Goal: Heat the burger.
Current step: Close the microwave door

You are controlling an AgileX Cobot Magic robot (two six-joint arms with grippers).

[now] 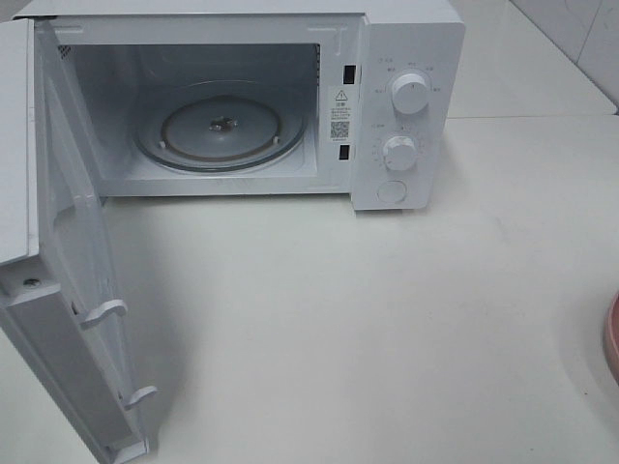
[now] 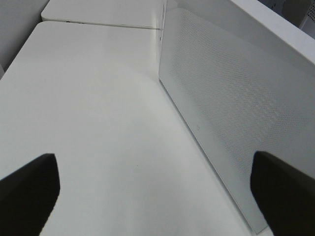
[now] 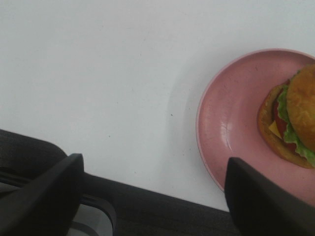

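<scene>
Burger [image 3: 295,118] with golden bun, green lettuce, red and yellow filling lies tilted on a pink dish [image 3: 231,123]; microwave [image 1: 406,106] label writing is unreadable. Both pincers, left pincer [image 2: 157,191] and right pincer [image 3: 152,196], stand apart, empty.

Glossy bun [image 3: 302,108], matt pink dish [image 3: 231,123]

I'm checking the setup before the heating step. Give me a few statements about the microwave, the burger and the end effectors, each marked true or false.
1. The microwave door stands open. True.
2. The burger already sits on the glass turntable. False: the turntable is bare; the burger lies on the pink dish on the table.
3. The right end effector is shut on the dish. False: its jaws are open and hold nothing.
4. The left end effector is open and empty. True.
5. The microwave has two round knobs. True.
</scene>
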